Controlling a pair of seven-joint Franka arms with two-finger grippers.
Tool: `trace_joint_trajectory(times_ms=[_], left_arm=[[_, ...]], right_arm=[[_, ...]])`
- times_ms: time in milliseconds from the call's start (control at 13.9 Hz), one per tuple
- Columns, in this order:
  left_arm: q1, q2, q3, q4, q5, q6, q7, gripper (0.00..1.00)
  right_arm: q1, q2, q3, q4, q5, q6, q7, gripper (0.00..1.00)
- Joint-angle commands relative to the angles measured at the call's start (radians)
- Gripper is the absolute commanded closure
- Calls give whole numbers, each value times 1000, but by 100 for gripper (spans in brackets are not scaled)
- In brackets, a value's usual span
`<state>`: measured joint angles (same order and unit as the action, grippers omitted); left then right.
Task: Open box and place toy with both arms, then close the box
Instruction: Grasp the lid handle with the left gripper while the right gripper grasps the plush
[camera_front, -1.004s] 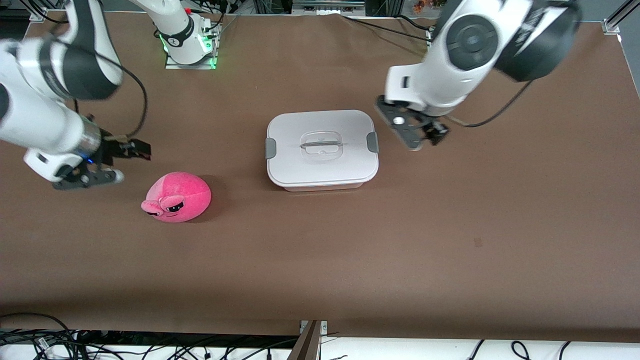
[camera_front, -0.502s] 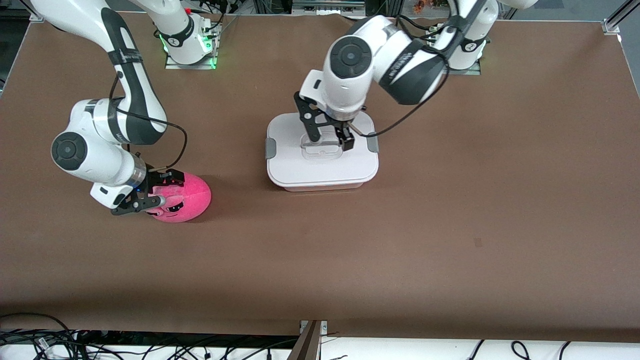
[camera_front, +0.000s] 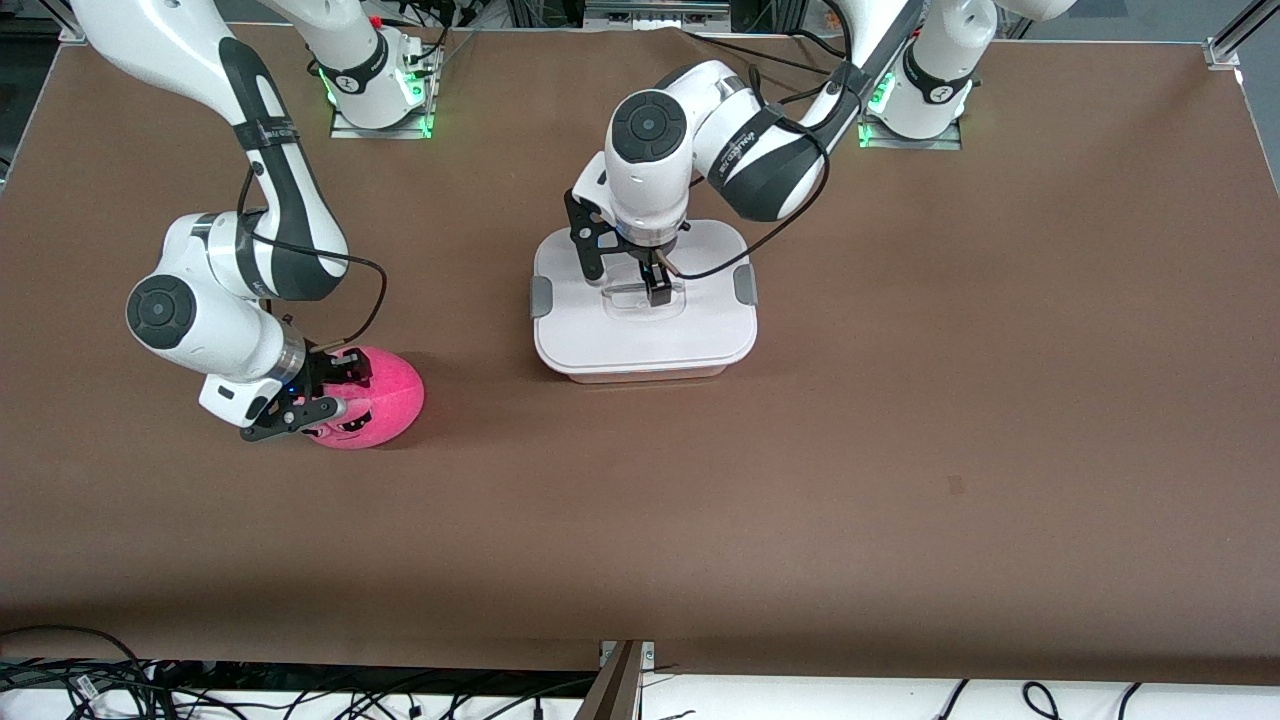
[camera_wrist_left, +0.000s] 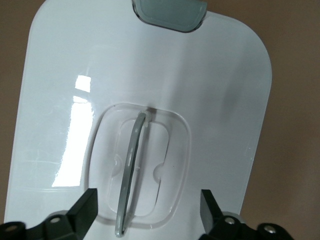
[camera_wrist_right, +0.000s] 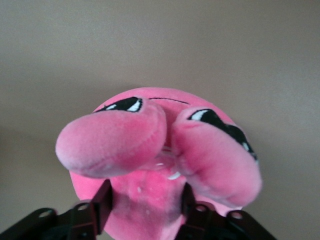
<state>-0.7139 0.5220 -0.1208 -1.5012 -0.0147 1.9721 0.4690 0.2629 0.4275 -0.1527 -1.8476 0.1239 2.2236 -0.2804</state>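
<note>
Left gripper (camera_front: 628, 278): over the middle of the lid (camera_front: 590, 330), fingers spread to either side of the recessed handle (camera_front: 643, 290); in the left wrist view the two fingertips (camera_wrist_left: 87, 207) stand apart with the handle bar (camera_wrist_left: 129, 170) between them, neither pad seen touching it.
Right gripper (camera_front: 318, 392): down at the toy (camera_front: 385, 395), at the toy's side toward the right arm's end of the table; fingers still apart, closing on the plush below the snout but not yet clenched on it, as the right wrist view shows (camera_wrist_right: 142, 207).
Box (camera_front: 645, 372): under the left gripper, lid seated, a grey clip (camera_front: 541, 297) at each short end; the pale pink tub shows only as a thin strip below the lid's nearer edge.
Toy: resting on the table (camera_front: 800, 500), between the right gripper's fingers; its face with dark eyes (camera_wrist_right: 216, 119) is turned toward the right wrist camera. Well apart from the box, toward the right arm's end of the table and nearer the front camera.
</note>
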Motion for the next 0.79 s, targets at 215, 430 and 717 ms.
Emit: trace_joint_trajectory(times_ms=[215, 430, 717], left_arm=[[-10, 16, 9, -1, 107, 50, 8, 49], [-18, 19, 6, -1, 90, 54, 7, 60], [-39, 10, 4, 2, 91, 45, 25, 100]], right_arm=[[-5, -6, 1, 11, 19, 2, -34, 100], [-5, -10, -1, 37, 6, 2, -36, 100], [-2, -32, -1, 74, 6, -30, -88, 100]])
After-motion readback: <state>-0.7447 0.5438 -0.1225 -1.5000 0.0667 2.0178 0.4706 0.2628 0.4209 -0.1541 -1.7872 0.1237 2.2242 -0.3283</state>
